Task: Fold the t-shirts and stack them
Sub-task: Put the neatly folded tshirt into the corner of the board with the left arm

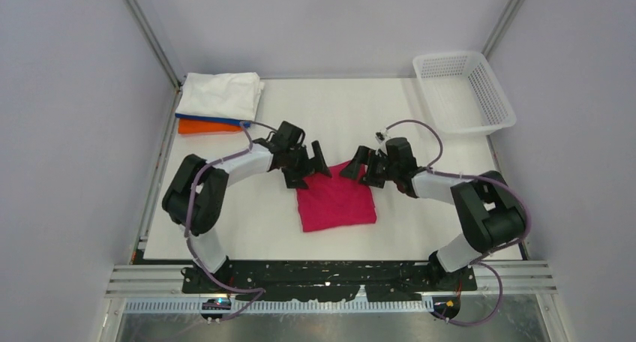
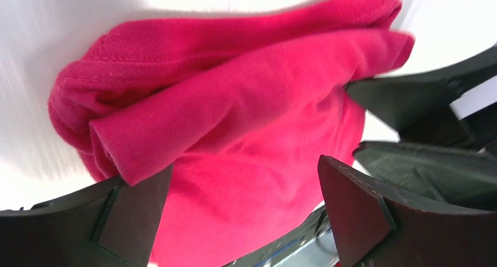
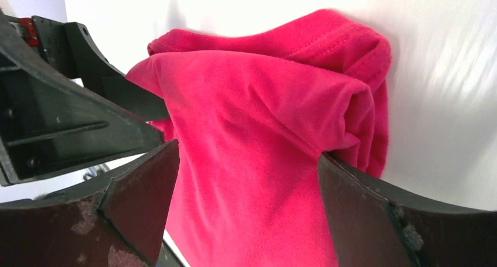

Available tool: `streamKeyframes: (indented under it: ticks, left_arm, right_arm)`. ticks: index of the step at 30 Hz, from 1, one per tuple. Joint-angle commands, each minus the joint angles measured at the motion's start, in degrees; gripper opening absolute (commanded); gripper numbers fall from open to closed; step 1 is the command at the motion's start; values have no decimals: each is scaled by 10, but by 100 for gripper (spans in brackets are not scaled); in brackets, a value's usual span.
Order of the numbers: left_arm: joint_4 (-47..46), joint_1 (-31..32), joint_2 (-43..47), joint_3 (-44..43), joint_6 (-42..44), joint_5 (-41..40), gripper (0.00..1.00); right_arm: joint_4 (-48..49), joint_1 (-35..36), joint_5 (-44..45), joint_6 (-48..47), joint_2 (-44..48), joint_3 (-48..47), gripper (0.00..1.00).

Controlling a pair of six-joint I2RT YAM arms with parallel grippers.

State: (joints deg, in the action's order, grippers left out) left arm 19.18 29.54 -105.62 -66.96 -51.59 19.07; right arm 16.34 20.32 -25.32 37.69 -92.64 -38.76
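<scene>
Magenta-red cotton lies folded in a rough rectangle at the middle of the table (image 1: 420, 199), and we see the far edge of this red shirt (image 1: 335, 201) bunched into thick, rolled layers. The left claw (image 1: 309, 164) sits at its far left corner and the right claw (image 1: 360, 167) at its far right corner. Each has its jaws spread wide with cloth between them, so neither grasps anything. The white shirt (image 1: 221, 94) rests on the blue shirt (image 1: 210, 119) and the orange shirt (image 1: 201, 127) at the far left corner, well apart from the red one, and the basket (image 1: 501, 102) stands at the far right. We judge the main risk to be a shallow bite. If either claw pinches only the top layer, the lower folds would sag open on lifting and the rectangle would come undone. The two claws are also close together, so a careless inward move could knock their tips. An uneven lift would skew the bundle. A low carry toward the pile could push the white shirt askew or off the table's edge.
</scene>
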Motion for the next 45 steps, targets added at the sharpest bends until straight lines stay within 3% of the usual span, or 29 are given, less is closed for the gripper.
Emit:
streamKeyframes:
  ticks: [1, 6, 10, 17, 21, 27, 28, 30, 31, 39, 45]
  left_arm:
    - [-2, 24, 107, 68, 33, -33, 100]
    - [36, 39, 185, 91, 39, -103, 100]
    - [42, 59, 232, 162, 22, -136, 100]
    - [33, 73, 208, 193, 32, -151, 96]
    - [3, 84, 160, 181, 27, -150, 81]
    - [21, 113, 61, 114, 27, -162, 50]
    - [30, 116, 47, 97, 27, -169, 43]
    - [72, 121, 23, 52, 32, -195, 4]
    - [94, 120, 14, 30, 40, -219, 0]
    - [279, 124, -9, -134, 126, -476, 0]
    - [336, 107, -58, -264, 216, -569, 0]
  right_arm:
    - [-38, 18, 39, 8, 106, 67, 96]
    - [-74, 22, 85, 18, 261, 97, 95]
    - [-126, 20, 161, 20, 363, 119, 95]
    - [-211, 16, 220, 9, 479, 148, 96]
    - [-236, 14, 234, 3, 502, 157, 95]
    - [-259, 8, 247, -12, 509, 151, 96]
    - [-261, 8, 249, -15, 510, 151, 96]
    - [-265, 6, 250, -19, 514, 152, 95]
    - [-266, 4, 261, -21, 517, 152, 95]
    - [-272, 2, 317, -52, 550, 162, 95]
    - [-275, 2, 350, -63, 565, 166, 95]
